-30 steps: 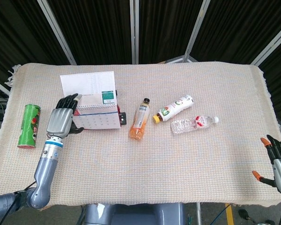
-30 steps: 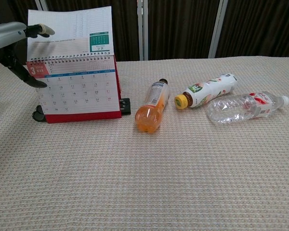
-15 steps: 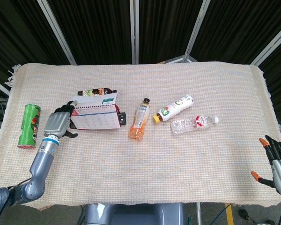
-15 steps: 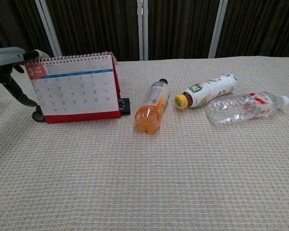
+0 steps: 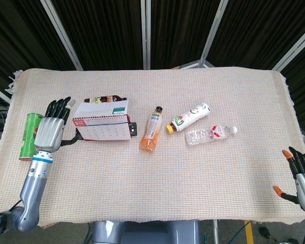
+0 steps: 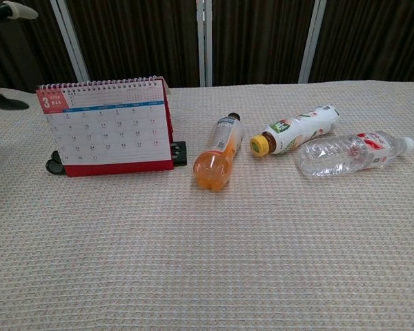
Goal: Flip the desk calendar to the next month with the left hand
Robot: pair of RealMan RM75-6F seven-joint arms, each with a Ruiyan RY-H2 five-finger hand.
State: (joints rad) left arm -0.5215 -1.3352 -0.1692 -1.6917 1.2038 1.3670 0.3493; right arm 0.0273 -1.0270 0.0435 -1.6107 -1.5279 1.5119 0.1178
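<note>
Released a moment ago, the desk calendar (image 5: pixel 102 121) now stands with its page fully over, March facing front, just right of the left hand (image 5: pixel 51 130), which has lifted clear with fingers spread, holding nothing. Judged: flip complete. Green can (image 5: pixel 30 135) lies beside the hand's left.

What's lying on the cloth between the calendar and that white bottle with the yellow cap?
An orange drink bottle lies on its side between the desk calendar and the white bottle; both views show it.
</note>
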